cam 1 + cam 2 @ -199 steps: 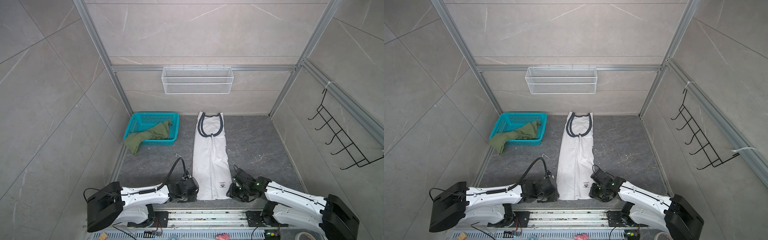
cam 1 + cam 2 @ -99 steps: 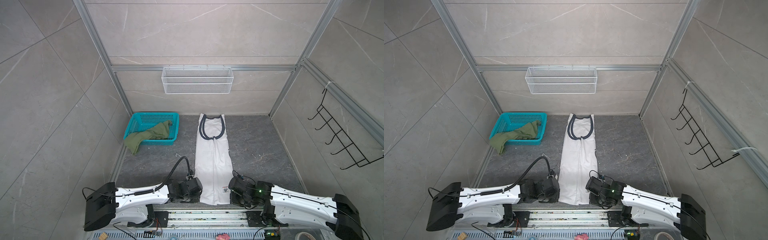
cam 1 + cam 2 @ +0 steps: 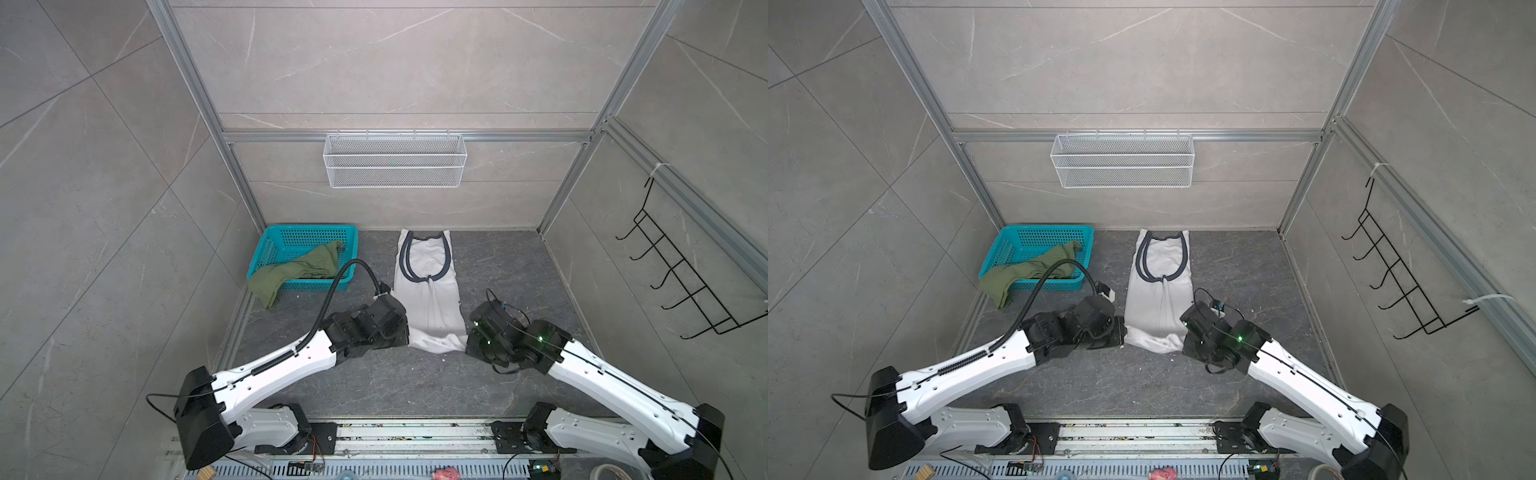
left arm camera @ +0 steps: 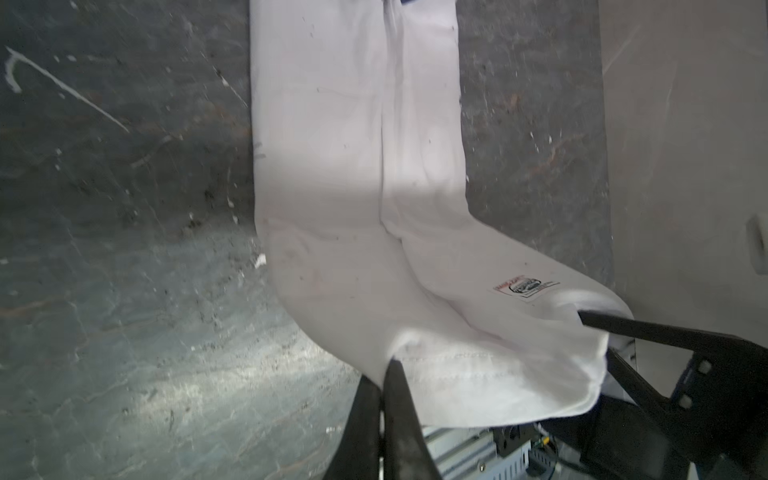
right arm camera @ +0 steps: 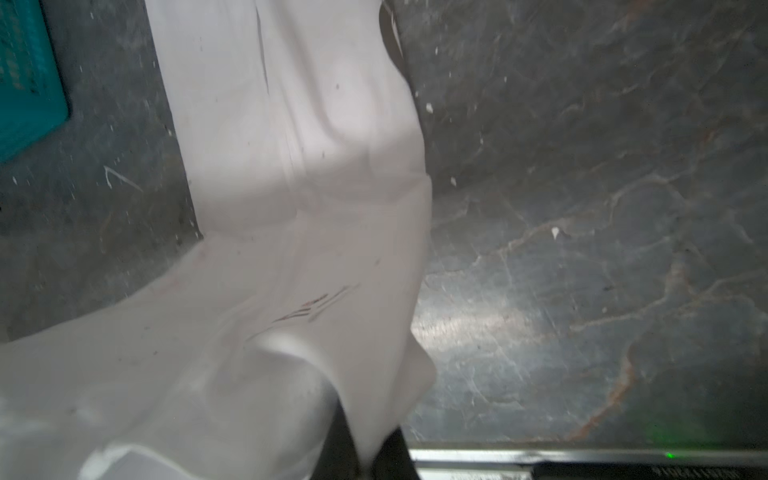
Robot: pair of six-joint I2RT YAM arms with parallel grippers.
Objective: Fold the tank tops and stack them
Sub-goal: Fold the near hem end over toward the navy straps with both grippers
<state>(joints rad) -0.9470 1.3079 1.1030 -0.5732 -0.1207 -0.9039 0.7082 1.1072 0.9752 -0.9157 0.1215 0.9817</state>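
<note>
The white tank top [image 3: 428, 299] [image 3: 1160, 299] lies folded into a long strip on the dark floor, its navy-trimmed neck toward the back wall. Its hem end is raised off the floor. My left gripper [image 3: 405, 332] [image 4: 388, 370] is shut on the hem's left corner, and my right gripper [image 3: 467, 345] [image 5: 370, 449] is shut on its right corner. In the wrist views the white cloth [image 4: 357, 166] [image 5: 291, 166] sags between the two grips. The olive green tank top [image 3: 299, 270] [image 3: 1025, 270] hangs crumpled over the teal basket's front rim.
The teal basket [image 3: 309, 228] [image 3: 1046, 227] stands at the back left of the floor. A white wire basket [image 3: 395, 160] hangs on the back wall, and a black hook rack [image 3: 681, 282] on the right wall. The arms' rail [image 3: 415, 432] runs along the front edge.
Both grippers closed on the white top's hem corners. They have since lifted the hem and carried it toward the back wall, away from the front edge.
</note>
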